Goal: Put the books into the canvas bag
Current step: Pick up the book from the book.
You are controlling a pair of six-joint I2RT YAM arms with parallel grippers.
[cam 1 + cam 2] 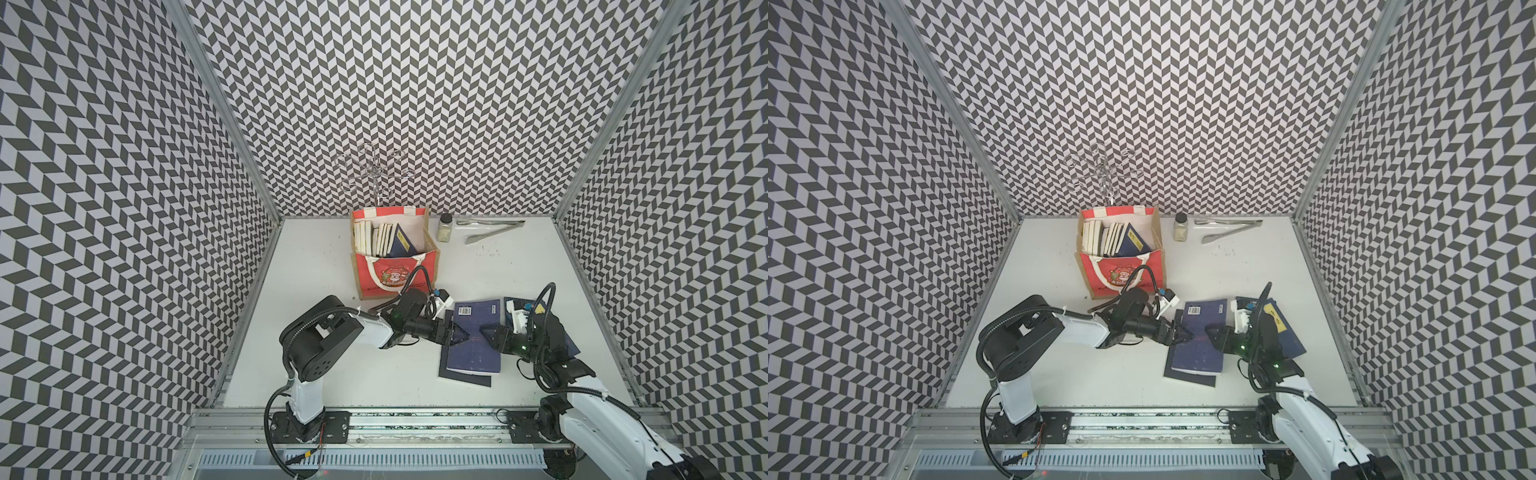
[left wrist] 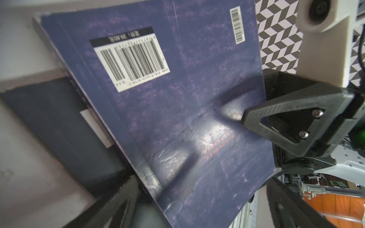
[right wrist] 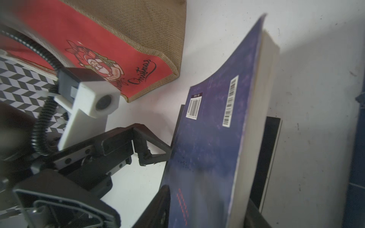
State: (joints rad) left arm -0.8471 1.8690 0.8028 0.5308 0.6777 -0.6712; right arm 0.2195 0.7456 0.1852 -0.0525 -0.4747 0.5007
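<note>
White tabletop (image 1: 332,374): jar (image 1: 445,227) and tongs (image 1: 490,232) near canvas bag (image 1: 365,278) (books (image 1: 382,239) inside), left pincer (image 1: 459,336) spread, right pincer (image 1: 488,334) closing on navy book (image 1: 473,357).

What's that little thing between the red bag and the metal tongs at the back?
A small jar with a dark lid stands there; it shows in both top views.

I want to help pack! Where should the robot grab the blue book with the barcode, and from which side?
Grip the navy book by its cream page edge, coming from the right arm's side. That edge looks tilted up off the black book underneath, so one finger can probably slip below it and one above. The right gripper sits at that edge.
</note>
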